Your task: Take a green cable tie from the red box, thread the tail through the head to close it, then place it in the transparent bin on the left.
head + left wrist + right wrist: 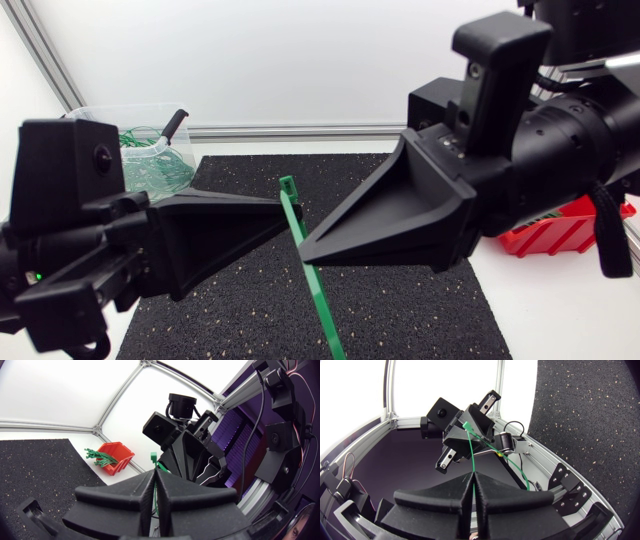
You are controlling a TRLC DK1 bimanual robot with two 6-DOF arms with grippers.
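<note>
Clear plastic bin point(130, 108) far left. Left gripper point(283, 212) pinches green plastic cable tie point(322, 310) just below head; right gripper point(308, 250) pinches it lower. Tie bent round, held above black speckled mat point(400, 310): threading step, loop not yet closed. Next: push tail through head.

facing wrist views share, seemingly, the cable tie point(154, 456).

Smooth green plastic cable tie point(318, 300), matt black left gripper point(290, 213) and right gripper point(305, 250), rough speckled black mat point(400, 310), glossy red plastic box point(560, 232), clear plastic bin point(120, 110).
</note>
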